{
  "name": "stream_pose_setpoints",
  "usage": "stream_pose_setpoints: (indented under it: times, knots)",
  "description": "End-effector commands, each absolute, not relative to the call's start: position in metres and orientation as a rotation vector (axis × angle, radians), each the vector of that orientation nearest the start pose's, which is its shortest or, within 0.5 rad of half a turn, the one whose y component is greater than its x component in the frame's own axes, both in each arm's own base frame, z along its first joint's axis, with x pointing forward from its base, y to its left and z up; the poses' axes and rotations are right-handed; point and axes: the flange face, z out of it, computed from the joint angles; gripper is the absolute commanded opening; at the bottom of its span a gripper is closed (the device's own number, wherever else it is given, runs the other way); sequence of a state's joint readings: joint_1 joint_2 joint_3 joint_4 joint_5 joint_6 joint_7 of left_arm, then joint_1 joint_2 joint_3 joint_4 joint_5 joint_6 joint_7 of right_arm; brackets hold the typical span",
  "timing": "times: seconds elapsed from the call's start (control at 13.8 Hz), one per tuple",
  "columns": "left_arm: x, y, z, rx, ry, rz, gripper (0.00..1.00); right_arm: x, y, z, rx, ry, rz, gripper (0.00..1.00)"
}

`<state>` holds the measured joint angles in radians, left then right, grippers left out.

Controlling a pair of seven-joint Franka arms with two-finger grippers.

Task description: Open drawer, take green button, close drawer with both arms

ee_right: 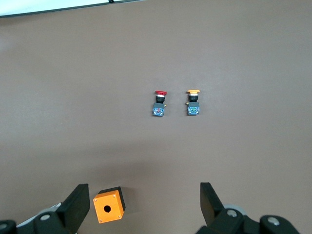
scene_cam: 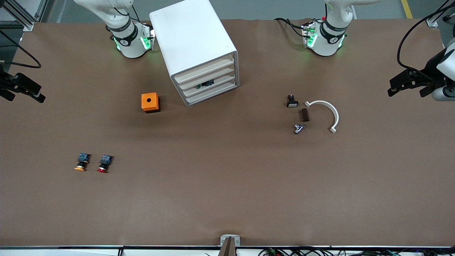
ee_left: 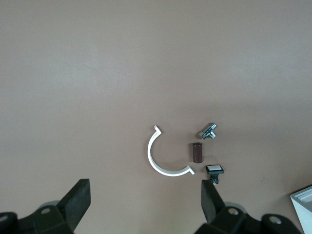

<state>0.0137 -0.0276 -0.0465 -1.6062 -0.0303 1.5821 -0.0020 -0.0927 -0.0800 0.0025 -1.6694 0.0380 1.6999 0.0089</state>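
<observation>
The white cabinet [scene_cam: 193,39] stands near the robots' bases with all four drawers shut. In the third drawer [scene_cam: 224,81] a small dark and bluish part [scene_cam: 205,84] shows through the front gap; I take it for the button, and its green cap is hidden. My left gripper [scene_cam: 405,89] hangs open and empty at the left arm's end of the table; its wrist view [ee_left: 146,200] shows bare table between the fingers. My right gripper [scene_cam: 21,93] hangs open and empty at the right arm's end [ee_right: 144,202].
An orange box [scene_cam: 150,102] [ee_right: 108,205] sits beside the cabinet. A yellow-orange-capped button [scene_cam: 81,162] [ee_right: 193,103] and a red-capped button [scene_cam: 104,163] [ee_right: 160,103] lie nearer the front camera. A white curved piece [scene_cam: 331,107] [ee_left: 158,158], brown block [scene_cam: 304,115], metal part [scene_cam: 299,128] and white-capped switch [scene_cam: 292,101] lie toward the left arm's end.
</observation>
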Motion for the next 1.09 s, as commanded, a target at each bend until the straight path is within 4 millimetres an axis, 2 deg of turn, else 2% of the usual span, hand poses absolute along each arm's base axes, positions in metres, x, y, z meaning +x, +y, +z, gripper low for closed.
stream_pose_setpoints:
  times: [0.0,0.36,0.58,0.65,0.87,1.02]
  knots:
    - [0.546,-0.019,0.629,-3.147,0.063,-0.002,1.00,0.533,-0.047,0.640,-3.109,0.153,-0.176,1.00]
    - [0.546,-0.019,0.630,-3.159,0.044,-0.007,1.00,0.533,-0.048,0.640,-3.109,0.155,-0.172,1.00]
    - [0.547,0.003,0.626,-3.200,-0.046,0.010,1.00,0.533,-0.046,0.642,-3.109,0.151,-0.176,1.00]
    - [0.550,0.002,0.619,-3.196,-0.052,0.032,1.00,0.533,-0.044,0.642,-3.109,0.146,-0.176,1.00]
    - [0.571,0.000,0.577,-3.193,-0.048,0.142,1.00,0.533,-0.044,0.642,-3.109,0.148,-0.176,1.00]
    - [0.581,-0.004,0.558,-3.202,-0.048,0.185,1.00,0.533,-0.044,0.641,-3.109,0.148,-0.174,1.00]
